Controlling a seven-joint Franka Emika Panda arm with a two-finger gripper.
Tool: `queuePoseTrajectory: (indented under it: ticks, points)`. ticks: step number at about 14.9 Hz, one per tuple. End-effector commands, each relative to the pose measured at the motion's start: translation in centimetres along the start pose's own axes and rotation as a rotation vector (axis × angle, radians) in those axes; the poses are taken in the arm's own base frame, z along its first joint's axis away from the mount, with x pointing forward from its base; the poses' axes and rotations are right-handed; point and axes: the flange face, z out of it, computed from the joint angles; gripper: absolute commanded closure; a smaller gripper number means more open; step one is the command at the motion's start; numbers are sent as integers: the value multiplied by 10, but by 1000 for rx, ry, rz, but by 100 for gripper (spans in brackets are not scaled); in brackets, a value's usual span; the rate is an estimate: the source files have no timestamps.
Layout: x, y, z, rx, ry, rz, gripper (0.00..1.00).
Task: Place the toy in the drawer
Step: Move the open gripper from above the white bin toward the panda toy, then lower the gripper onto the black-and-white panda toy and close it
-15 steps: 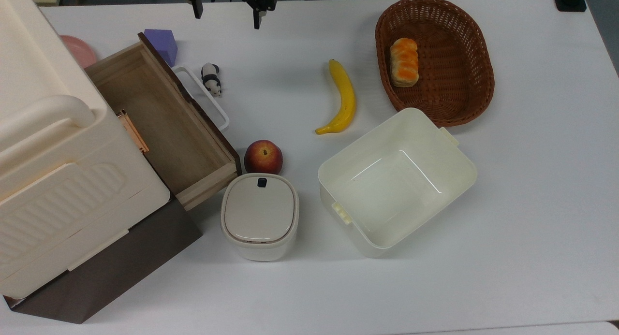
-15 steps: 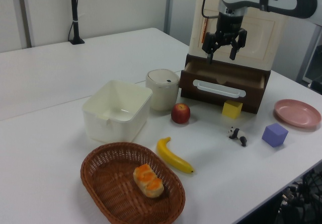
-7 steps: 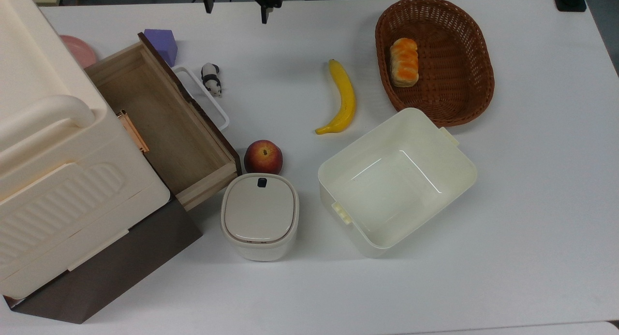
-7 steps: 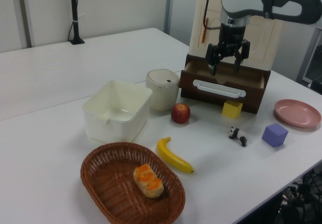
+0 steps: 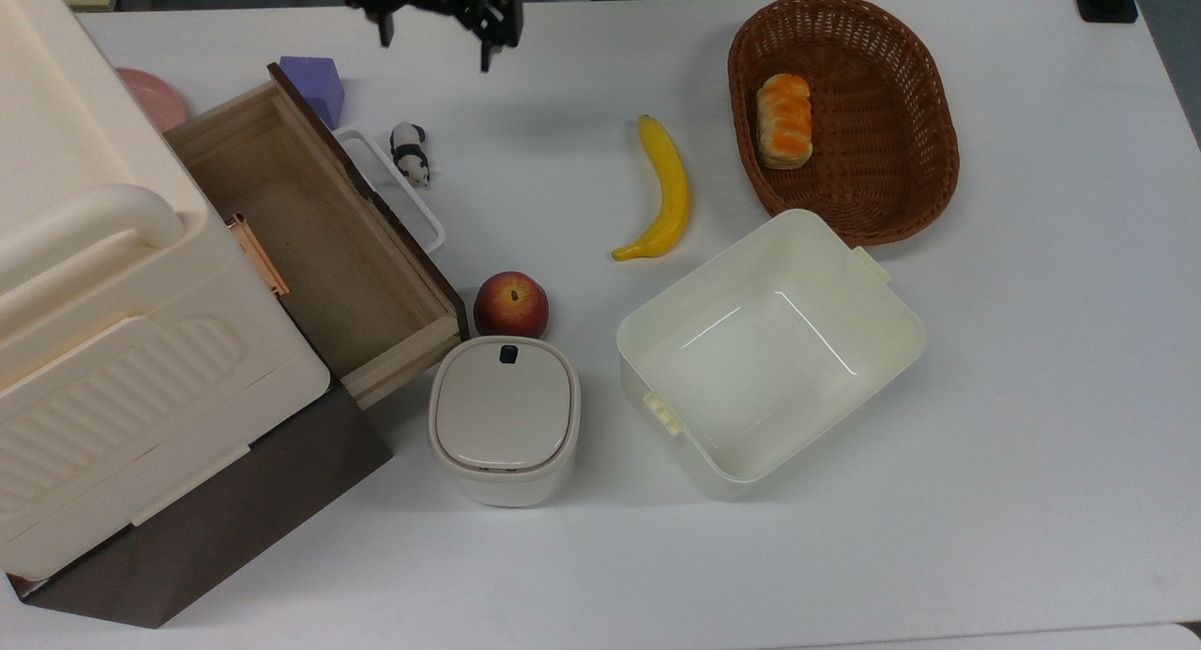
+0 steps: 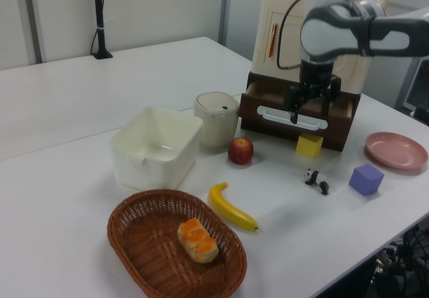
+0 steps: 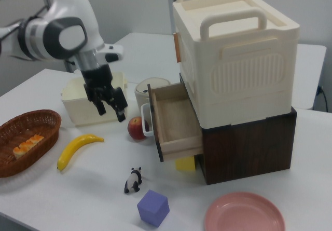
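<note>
The toy, a tiny black-and-white panda (image 5: 410, 153) (image 6: 315, 179) (image 7: 134, 179), lies on the white table just beside the drawer's white loop handle (image 5: 394, 188). The drawer (image 5: 300, 228) (image 6: 335, 134) (image 7: 179, 119) is pulled out of the dark brown cabinet, and its light-wood inside is bare. My gripper (image 5: 434, 54) (image 6: 311, 114) (image 7: 110, 111) hangs open above the table with nothing between its fingers. In the top view it sits toward the top edge from the panda; in the left view it is in front of the drawer's front panel.
A purple cube (image 5: 314, 83) and a pink plate (image 5: 150, 97) lie near the drawer, and a yellow cube (image 6: 309, 145) sits under it. An apple (image 5: 510, 304), a lidded bin (image 5: 504, 415), a banana (image 5: 661, 190), a cream tub (image 5: 882, 284) and a wicker basket (image 5: 938, 162) holding bread stand around.
The gripper has come down and moved to the left view's right, closer to the drawer front and the panda. Its fingers stay open. Nothing on the table has moved.
</note>
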Motion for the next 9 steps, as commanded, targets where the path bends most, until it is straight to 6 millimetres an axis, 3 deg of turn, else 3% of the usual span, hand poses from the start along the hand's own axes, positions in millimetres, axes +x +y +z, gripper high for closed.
queuePoseTrajectory:
  ticks: [1, 4, 9]
  points:
    - [-6, 7, 20, -32, 37, -1, 0]
    - [-10, 8, 41, -76, 11, -23, 0]
    - [1, 2, 74, -93, -31, -37, 0]
